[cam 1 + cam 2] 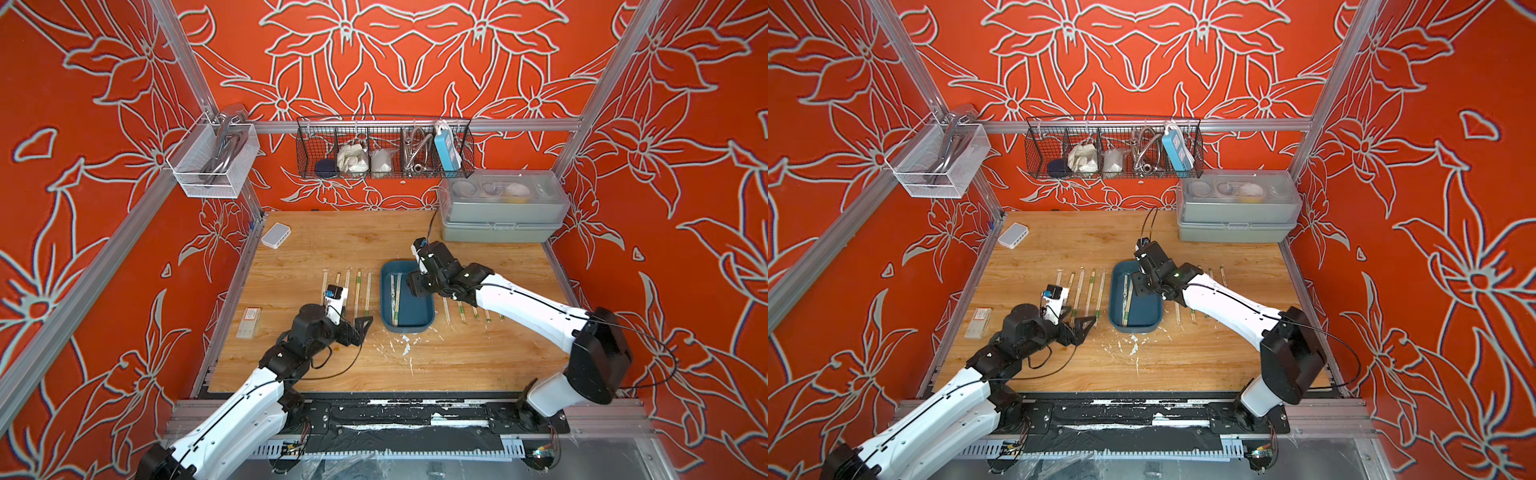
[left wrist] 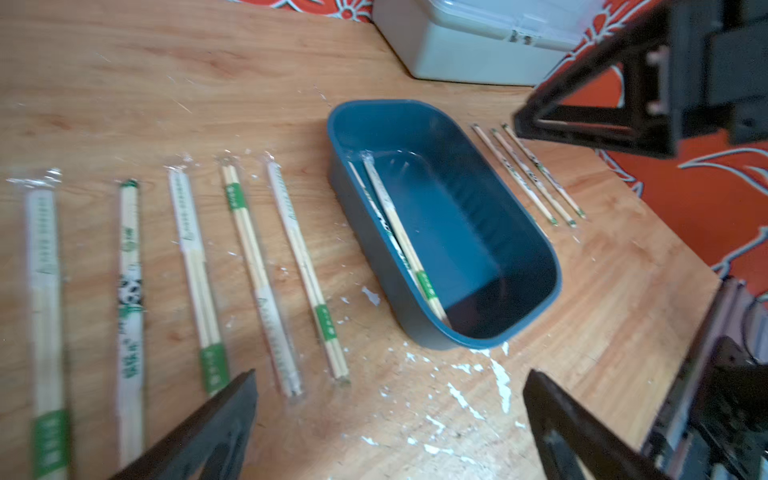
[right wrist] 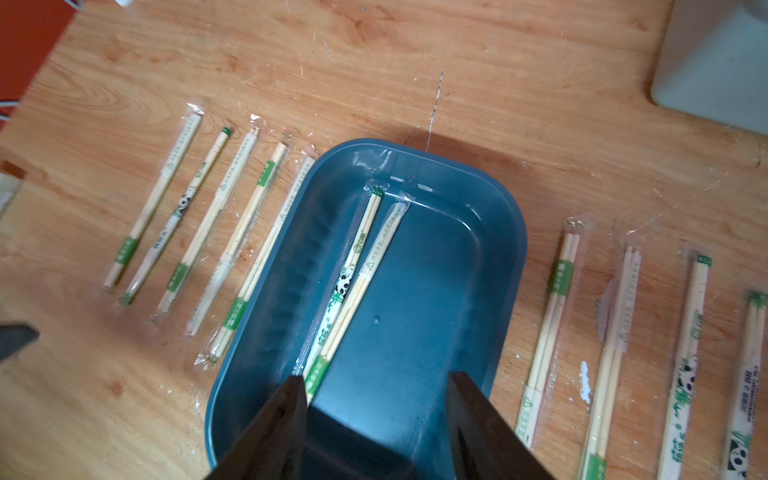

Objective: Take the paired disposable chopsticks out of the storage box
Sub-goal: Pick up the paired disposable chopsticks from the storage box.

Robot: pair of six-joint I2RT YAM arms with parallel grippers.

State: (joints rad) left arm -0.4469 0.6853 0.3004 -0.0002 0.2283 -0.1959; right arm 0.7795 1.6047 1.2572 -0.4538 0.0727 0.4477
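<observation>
The storage box (image 1: pixel 415 309) (image 1: pixel 1144 313) (image 2: pixel 469 232) (image 3: pixel 415 291), a shallow dark teal tray, sits mid-table. Two paired disposable chopsticks (image 1: pixel 395 297) (image 1: pixel 1127 297) (image 2: pixel 395 232) (image 3: pixel 353 282) in clear sleeves lie inside along one long wall. My right gripper (image 1: pixel 415 282) (image 1: pixel 1140 284) (image 3: pixel 376 378) hangs open over the box's far right part, one finger close beside a green sleeve end, holding nothing. My left gripper (image 1: pixel 357 330) (image 1: pixel 1077 328) (image 2: pixel 390 374) is wide open and empty over bare table, front left of the box.
Several sleeved pairs lie in a row left of the box (image 1: pixel 347 291) (image 2: pixel 245 249) and several more to its right (image 1: pixel 473 311) (image 3: pixel 615 332). A grey-green lidded case (image 1: pixel 498 216) stands back right, a wire basket (image 1: pixel 384 149) hangs behind, and a small carton (image 1: pixel 249 322) lies at the left edge.
</observation>
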